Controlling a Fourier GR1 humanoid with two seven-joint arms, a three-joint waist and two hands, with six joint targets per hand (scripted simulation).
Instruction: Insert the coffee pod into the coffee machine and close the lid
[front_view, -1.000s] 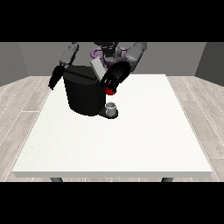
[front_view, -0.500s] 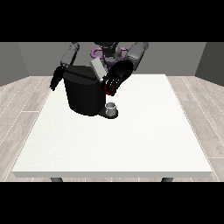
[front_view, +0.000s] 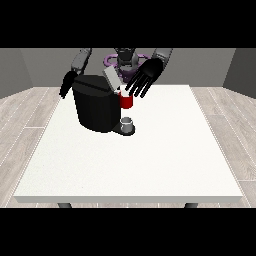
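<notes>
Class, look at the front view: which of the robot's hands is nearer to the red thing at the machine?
Its left hand, the hand at the view's right: it hangs just above and beside the red thing at the machine, fingers spread. The hand at the view's left is beyond the coffee machine, at its far side.

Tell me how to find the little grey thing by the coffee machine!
Look at the big white table and find the black coffee machine near its far edge. At the machine's foot, on the side to your right, sits a small grey thing on a dark base. It is right below a red thing at the machine, and it is low and grey, not red.
</notes>
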